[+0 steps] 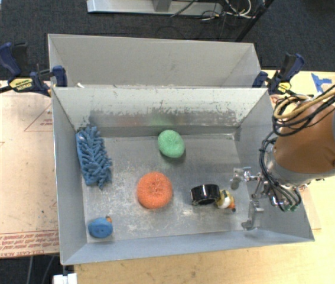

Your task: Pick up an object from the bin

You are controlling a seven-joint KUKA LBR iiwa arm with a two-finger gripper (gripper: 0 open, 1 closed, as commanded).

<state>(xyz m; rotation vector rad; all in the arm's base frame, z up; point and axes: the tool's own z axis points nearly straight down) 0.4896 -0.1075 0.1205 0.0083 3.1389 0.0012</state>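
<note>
Grey metal bin (155, 108): sloped walls, flat floor, six loose things on it, none heaped. All lie apart exc. one pair. The arm (312, 149), w/ orange-brown wrist cover and cables, comes in over the R wall. Its jaws hang low at the floor's R end, spread apart, nothing btw them. So nothing is gripped. The thing nearest the jaws is the tiny white-and-orange bit, just L of them, front-R part of the floor.

Contents, big to small:
- blue frilly coral-like piece (94, 157), along the foot of the L wall
- orange fuzzy ball (154, 190), about mid-floor, toward the front
- green ball (171, 144), behind the orange one, near the back wall's foot
- black ring (205, 194), R of the orange ball
- small blue lump (100, 228), front-L corner
- tiny white-and-orange bit (225, 202), touching the ring's R side, just beside the jaws

Room:
- wide bare patch btw the green ball and the R wall
- narrower gap btw the coral piece and the orange ball
- bare floor strip along the front wall, from the blue lump across to the jaws

The ring and the bit sit nearer the front wall than the back. The jaws are close to the R wall's foot.
</note>
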